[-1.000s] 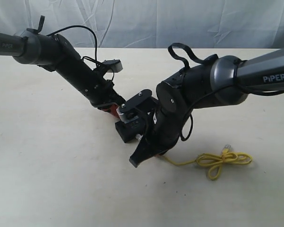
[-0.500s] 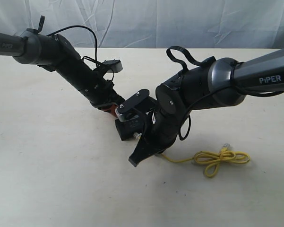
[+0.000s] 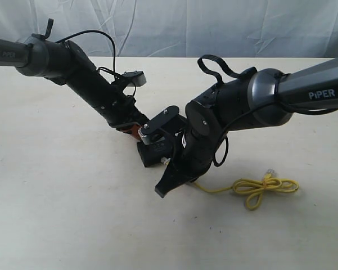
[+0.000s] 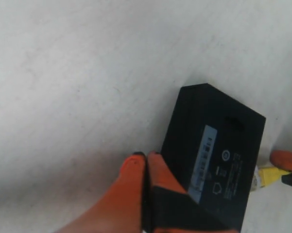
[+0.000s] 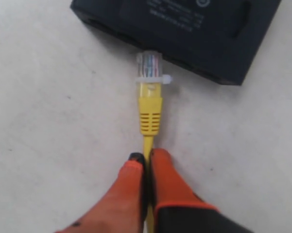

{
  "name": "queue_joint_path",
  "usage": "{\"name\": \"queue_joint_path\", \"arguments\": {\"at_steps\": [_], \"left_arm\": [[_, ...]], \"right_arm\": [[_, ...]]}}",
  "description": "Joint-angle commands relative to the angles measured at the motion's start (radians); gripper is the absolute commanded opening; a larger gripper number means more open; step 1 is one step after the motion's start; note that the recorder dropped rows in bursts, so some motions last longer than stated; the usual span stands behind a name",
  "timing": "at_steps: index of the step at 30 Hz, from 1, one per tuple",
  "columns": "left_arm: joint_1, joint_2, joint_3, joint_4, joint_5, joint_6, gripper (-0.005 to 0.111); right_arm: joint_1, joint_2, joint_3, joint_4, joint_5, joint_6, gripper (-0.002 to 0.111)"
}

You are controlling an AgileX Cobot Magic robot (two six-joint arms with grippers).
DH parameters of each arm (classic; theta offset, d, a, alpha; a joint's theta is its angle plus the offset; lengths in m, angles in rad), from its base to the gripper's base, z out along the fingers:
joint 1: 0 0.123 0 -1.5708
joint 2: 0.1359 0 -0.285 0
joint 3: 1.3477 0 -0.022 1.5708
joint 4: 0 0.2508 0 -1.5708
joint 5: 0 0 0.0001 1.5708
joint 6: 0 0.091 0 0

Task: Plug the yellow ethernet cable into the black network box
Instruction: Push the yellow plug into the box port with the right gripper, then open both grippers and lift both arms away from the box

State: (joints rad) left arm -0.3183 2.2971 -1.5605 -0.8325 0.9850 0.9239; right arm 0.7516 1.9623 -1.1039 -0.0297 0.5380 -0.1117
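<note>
Nearest, the yellow cable (image 3: pixel 264 187) is lying in a loose bow on the pale worktop (image 3: pixel 56 214), its free plug (image 3: pixel 270 175) resting at the bow's far side; from there the cord is running up to my right pincer (image 5: pixel 145 158), which is clamping shut on it just behind the yellow boot; the clear plug (image 5: pixel 149 63) ahead is pointing at the side of the black box (image 5: pixel 184 29), its tip right at the box's edge, though I cannot tell whether it is entering a port; the box is lying flat on the worktop; beyond it, my left pincer (image 4: pixel 146 159) is resting with its fingers pressed together against the box's far edge.
</note>
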Motion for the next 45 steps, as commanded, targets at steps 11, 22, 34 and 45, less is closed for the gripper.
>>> {"name": "queue_joint_path", "arguments": {"at_steps": [11, 22, 34, 45], "left_arm": [[-0.003, 0.000, -0.005, -0.012, 0.035, 0.002, 0.000], [-0.003, 0.000, -0.005, -0.012, 0.068, 0.033, 0.000], [-0.003, 0.000, -0.005, -0.012, 0.095, 0.082, 0.000], [0.076, -0.066, -0.005, 0.076, 0.071, -0.099, 0.000]], "right_arm": [[-0.005, 0.008, 0.004, -0.103, -0.028, 0.135, -0.001], [-0.005, 0.043, 0.004, -0.103, -0.104, 0.104, -0.001], [-0.005, 0.043, 0.004, -0.105, -0.146, 0.081, 0.000], [-0.032, -0.039, 0.002, -0.064, -0.067, 0.174, 0.048]]}}
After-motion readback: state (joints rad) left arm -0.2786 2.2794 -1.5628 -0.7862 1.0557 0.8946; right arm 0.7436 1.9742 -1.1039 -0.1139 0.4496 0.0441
